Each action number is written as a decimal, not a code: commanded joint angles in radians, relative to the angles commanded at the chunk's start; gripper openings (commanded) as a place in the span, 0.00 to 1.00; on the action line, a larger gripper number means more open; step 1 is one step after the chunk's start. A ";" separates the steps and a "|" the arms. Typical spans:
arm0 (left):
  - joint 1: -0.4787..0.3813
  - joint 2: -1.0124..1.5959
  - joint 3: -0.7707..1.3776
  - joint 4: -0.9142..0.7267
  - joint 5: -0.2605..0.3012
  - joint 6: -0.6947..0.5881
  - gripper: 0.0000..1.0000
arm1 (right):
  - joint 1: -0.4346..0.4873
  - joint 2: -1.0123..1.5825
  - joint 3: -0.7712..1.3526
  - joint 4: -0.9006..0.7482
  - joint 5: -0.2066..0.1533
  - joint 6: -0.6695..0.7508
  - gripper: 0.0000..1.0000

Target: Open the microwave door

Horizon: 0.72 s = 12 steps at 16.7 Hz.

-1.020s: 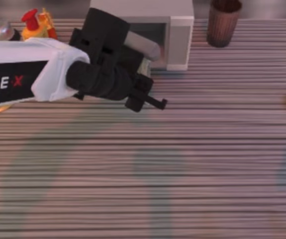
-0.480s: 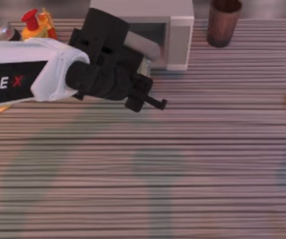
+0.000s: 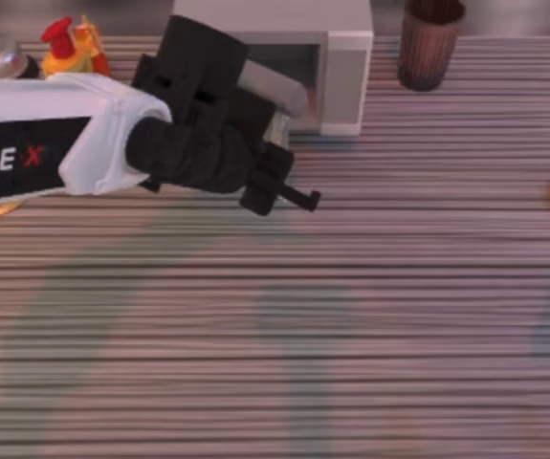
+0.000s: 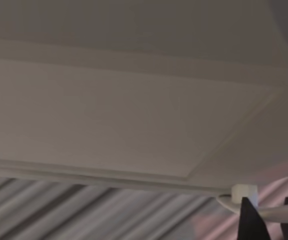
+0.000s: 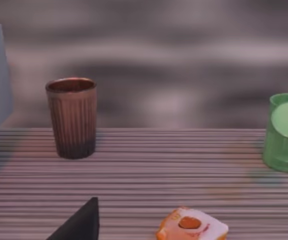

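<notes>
Left gripper point(image 3: 289, 182) at table's far edge, fingers clamping microwave door point(image 3: 276, 91) handle, door ajar. Next, likely: swing door wider.

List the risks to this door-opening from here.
The left end effector works close against the microwave door, which stands only partly open; its hold on the door edge is hidden, so it may slip off. The left arm crowds the microwave, so pulling harder could shift the whole oven.
</notes>
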<state>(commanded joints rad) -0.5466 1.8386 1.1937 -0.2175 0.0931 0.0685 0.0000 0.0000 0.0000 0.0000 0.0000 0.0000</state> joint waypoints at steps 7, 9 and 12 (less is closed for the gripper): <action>0.000 0.000 0.000 0.000 0.000 0.000 0.00 | 0.000 0.000 0.000 0.000 0.000 0.000 1.00; -0.007 0.001 -0.002 -0.002 0.010 -0.003 0.00 | 0.000 0.000 0.000 0.000 0.000 0.000 1.00; 0.010 -0.013 -0.013 0.000 0.031 0.030 0.00 | 0.000 0.000 0.000 0.000 0.000 0.000 1.00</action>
<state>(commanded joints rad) -0.5364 1.8254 1.1803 -0.2178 0.1242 0.0982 0.0000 0.0000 0.0000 0.0000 0.0000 0.0000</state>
